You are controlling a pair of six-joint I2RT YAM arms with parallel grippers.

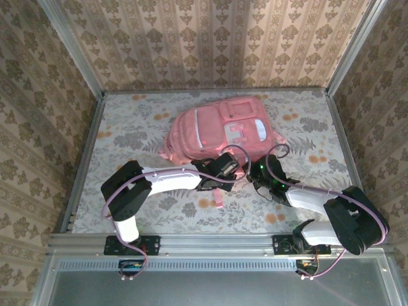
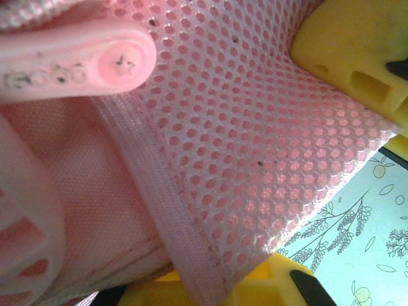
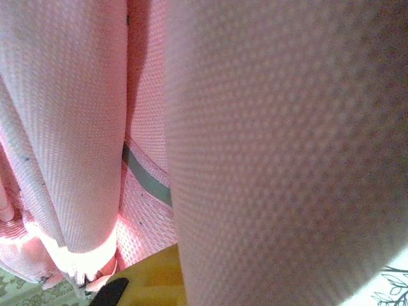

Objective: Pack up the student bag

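Student bag (image 1: 223, 131) mesh (image 2: 255, 159) clamped between left fingers (image 2: 344, 51).

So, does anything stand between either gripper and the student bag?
Nothing visible does. The left gripper is shut on mesh of the student bag at its near edge, and the right gripper sits against its pink fabric.

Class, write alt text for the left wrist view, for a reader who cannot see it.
Pink mesh of the student bag is pinched between the yellow fingers of the left gripper, seen close. A pink plastic tab lies upper left; the floral table cover shows lower right.
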